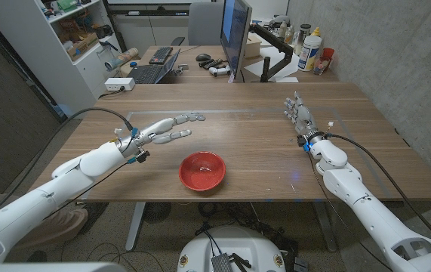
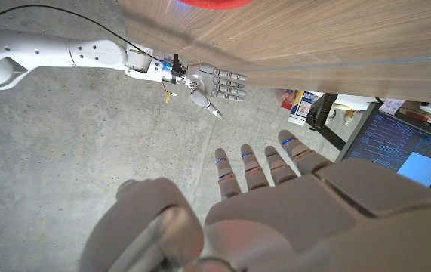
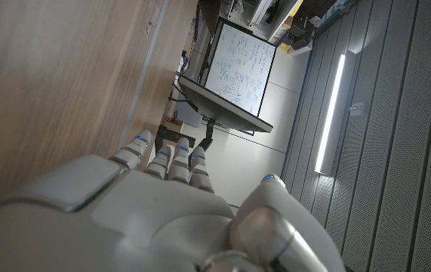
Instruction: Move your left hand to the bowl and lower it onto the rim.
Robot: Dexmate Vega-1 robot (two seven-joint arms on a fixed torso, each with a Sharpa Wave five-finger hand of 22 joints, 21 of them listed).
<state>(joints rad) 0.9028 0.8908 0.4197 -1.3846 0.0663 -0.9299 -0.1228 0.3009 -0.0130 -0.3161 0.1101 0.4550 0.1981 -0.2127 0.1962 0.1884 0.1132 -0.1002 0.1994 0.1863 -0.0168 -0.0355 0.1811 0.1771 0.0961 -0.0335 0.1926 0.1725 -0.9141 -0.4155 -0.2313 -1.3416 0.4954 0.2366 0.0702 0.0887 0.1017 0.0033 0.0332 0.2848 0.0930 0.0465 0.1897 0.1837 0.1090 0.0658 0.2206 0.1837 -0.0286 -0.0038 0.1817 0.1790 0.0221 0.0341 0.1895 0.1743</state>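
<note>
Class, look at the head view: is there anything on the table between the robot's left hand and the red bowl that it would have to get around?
Nothing visible. The left hand is open over bare wood, up and to the left of the red bowl in that view, and apart from it. Only bare table lies between them.

bowl: cut by frame edge in left wrist view | bottles: labels too small to read

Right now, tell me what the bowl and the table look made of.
Bowl: likely plastic or glazed ceramic; uniform red, smooth, slightly glossy inside. Can't tell which.
Table: wood or wood-look laminate; brown grain lines run lengthwise, with a matte-to-satin sheen.
</note>
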